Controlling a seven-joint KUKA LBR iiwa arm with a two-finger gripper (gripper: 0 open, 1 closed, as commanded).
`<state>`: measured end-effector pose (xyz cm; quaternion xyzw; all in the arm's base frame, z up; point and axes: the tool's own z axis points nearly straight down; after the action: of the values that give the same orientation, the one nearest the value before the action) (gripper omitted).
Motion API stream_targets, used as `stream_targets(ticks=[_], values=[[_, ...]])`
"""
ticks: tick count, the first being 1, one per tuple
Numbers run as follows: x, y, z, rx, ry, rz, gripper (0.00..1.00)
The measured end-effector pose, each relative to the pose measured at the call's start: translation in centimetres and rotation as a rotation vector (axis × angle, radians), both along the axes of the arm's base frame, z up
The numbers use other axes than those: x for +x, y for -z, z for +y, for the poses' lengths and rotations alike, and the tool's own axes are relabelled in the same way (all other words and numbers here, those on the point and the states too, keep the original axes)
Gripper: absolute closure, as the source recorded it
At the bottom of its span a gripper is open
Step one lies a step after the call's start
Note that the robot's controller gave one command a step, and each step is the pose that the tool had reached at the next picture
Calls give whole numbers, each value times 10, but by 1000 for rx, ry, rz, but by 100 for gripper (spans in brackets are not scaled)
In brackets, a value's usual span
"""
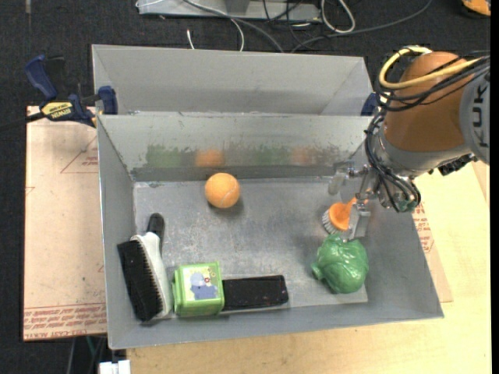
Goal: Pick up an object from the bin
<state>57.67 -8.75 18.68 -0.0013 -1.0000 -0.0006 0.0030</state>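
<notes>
Two things were crowded under the gripper (359,223), and that crowding was judged the main risk. A small orange piece (340,215) was seen just beside it, on the side toward the left edge of the bin (257,220). A green lumpy soft thing (341,265) lay just below it in the camera view, toward the front edge and near the front right corner. Were the gripper lowered between them, either could be nudged aside, or caught only at its rim and dropped (the green lump looked soft and rounded, so a slip was thought likely). The bin's sloped right side was also close and could be struck. Whether the gripper was open or closed could not be told. An orange ball (222,190) was seen well apart, near the back edge.
</notes>
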Motion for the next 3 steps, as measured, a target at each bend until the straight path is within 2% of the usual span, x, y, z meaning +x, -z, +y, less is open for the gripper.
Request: stream_targets(ticks=[1,2,3], values=[[2,-5,0,-1,-3,-8,0],[26,51,-23,-1,-108,-13,0],[64,120,-51,-1,-146,-17,0]])
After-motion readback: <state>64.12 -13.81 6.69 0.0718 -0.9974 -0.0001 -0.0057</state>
